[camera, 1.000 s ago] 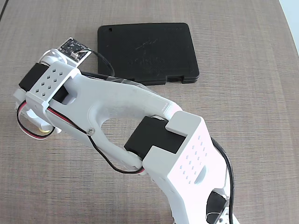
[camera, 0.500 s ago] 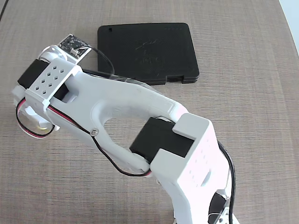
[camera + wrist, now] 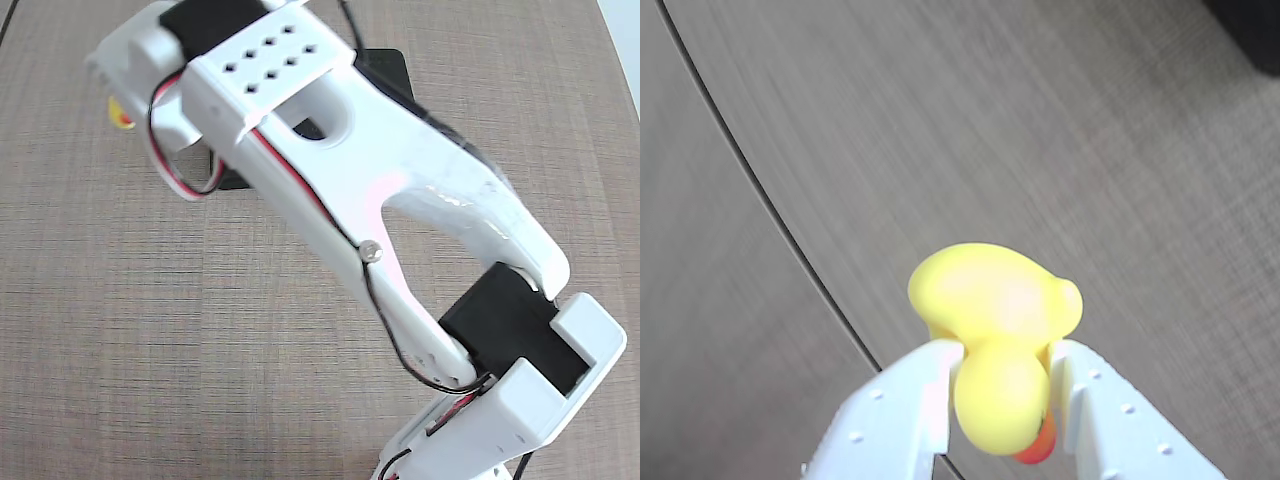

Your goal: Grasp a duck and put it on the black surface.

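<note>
In the wrist view my white gripper (image 3: 1002, 385) is shut on the yellow duck (image 3: 995, 310), its head pinched between the two fingers and the red-orange beak low at the right. The duck hangs above the grey-brown table. In the fixed view only a sliver of the duck (image 3: 121, 114) shows at the upper left, beside the gripper end of the arm. The black surface (image 3: 385, 68) lies at the top centre, mostly hidden under my arm. A dark corner of it shows at the top right of the wrist view (image 3: 1252, 30).
My white arm (image 3: 400, 210) crosses the fixed view from the lower right to the upper left and hides much of the table. A thin dark seam (image 3: 750, 180) runs diagonally over the tabletop in the wrist view.
</note>
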`<state>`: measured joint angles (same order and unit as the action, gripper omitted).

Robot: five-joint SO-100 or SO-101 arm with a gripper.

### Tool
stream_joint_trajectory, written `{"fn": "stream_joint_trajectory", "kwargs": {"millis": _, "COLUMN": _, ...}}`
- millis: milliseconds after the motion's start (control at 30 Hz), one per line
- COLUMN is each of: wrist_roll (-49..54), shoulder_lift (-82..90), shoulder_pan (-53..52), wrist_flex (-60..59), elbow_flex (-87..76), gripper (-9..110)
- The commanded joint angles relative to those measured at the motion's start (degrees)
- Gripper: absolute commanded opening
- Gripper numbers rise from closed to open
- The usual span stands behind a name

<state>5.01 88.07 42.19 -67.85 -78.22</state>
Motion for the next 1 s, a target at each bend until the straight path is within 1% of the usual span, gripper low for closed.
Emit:
{"fn": "stream_joint_trajectory", "kwargs": {"millis": 0, "wrist_roll": 0.4, "shoulder_lift": 8.9, "shoulder_pan": -8.3, "wrist_flex": 1.5, "elbow_flex": 2.0, "gripper": 6}}
{"fn": "stream_joint_trajectory", "kwargs": {"millis": 133, "wrist_roll": 0.1, "shoulder_lift": 8.6, "shoulder_pan": -15.5, "wrist_flex": 4.2, "elbow_flex": 1.1, "gripper": 6}}
{"fn": "stream_joint_trajectory", "kwargs": {"millis": 367, "wrist_roll": -0.3, "shoulder_lift": 3.3, "shoulder_pan": -21.0, "wrist_flex": 9.0, "elbow_flex": -3.5, "gripper": 6}}
{"fn": "stream_joint_trajectory", "kwargs": {"millis": 600, "wrist_roll": -0.4, "shoulder_lift": 0.0, "shoulder_pan": -22.1, "wrist_flex": 15.5, "elbow_flex": -9.0, "gripper": 6}}
{"fn": "stream_joint_trajectory", "kwargs": {"millis": 967, "wrist_roll": -0.4, "shoulder_lift": 0.0, "shoulder_pan": -22.1, "wrist_flex": 26.0, "elbow_flex": -23.8, "gripper": 6}}
